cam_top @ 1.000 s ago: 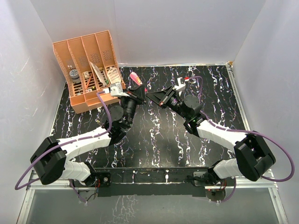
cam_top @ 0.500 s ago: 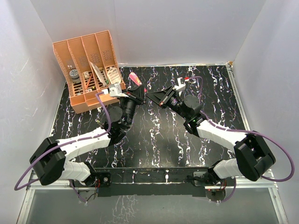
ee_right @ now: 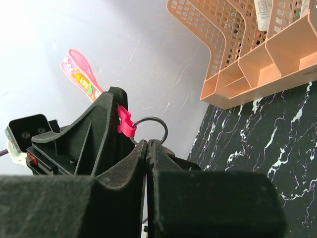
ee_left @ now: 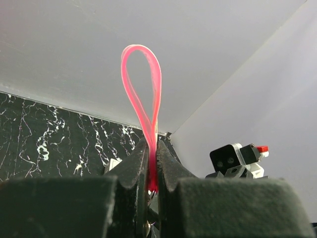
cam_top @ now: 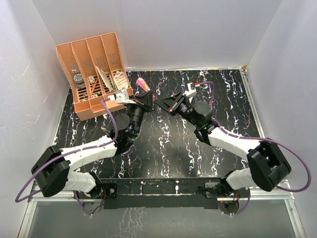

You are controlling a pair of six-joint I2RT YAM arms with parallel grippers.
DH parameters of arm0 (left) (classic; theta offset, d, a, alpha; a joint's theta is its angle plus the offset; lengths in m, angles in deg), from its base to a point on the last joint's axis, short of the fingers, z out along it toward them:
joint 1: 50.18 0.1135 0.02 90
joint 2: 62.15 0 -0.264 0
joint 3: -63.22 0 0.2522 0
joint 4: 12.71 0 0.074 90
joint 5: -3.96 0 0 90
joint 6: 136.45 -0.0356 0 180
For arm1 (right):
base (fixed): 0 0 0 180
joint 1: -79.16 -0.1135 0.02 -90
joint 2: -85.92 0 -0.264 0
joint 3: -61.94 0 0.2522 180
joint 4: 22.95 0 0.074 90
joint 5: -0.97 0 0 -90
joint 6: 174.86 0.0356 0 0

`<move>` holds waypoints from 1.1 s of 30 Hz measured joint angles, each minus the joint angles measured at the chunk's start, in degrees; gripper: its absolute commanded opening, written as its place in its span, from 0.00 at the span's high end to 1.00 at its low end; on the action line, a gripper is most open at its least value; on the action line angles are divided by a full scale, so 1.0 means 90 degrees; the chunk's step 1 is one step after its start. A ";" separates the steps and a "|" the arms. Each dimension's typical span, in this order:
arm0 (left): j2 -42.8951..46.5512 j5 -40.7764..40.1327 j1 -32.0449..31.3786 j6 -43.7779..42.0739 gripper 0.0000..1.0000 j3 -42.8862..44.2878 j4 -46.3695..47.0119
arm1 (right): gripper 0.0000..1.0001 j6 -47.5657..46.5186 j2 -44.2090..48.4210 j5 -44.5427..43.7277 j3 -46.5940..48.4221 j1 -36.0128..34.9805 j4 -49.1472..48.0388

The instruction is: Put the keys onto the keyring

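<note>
1 left pincer (ee_left: 152,145): clamping keyring (ee_left: 151,129), strap loop standing upright. 1 right pincer (ee_right: 147,143): sitting pressed together, tips just beside keyring's ring (ee_right: 148,118).

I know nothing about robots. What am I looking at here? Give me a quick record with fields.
Setting: black marbled table, white walls
Left gripper: shut on a pink strap, its loop sticking out past the fingers
Right gripper: shut, tips right beside the ring at the strap's end
Key: partly visible at the ring, just behind the right gripper's tips
Arms: the two grippers meet over the far middle of the table
Also there: orange rack holding small items, far left corner
</note>
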 measured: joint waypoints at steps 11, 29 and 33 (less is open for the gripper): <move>0.0131 0.0005 0.0000 -0.0041 1.00 -0.0002 -0.0002 | 1.00 0.0005 -0.0090 -0.0002 0.0000 0.0002 0.0002; 0.0440 -0.0119 0.0000 -0.0019 1.00 0.0248 -0.1341 | 1.00 -0.0624 -0.0112 0.0000 0.0049 0.0002 0.0214; 0.0469 -0.0143 0.0000 -0.0036 1.00 0.0420 -0.1678 | 0.87 -0.0840 -0.0112 0.0000 0.0138 0.0002 0.0313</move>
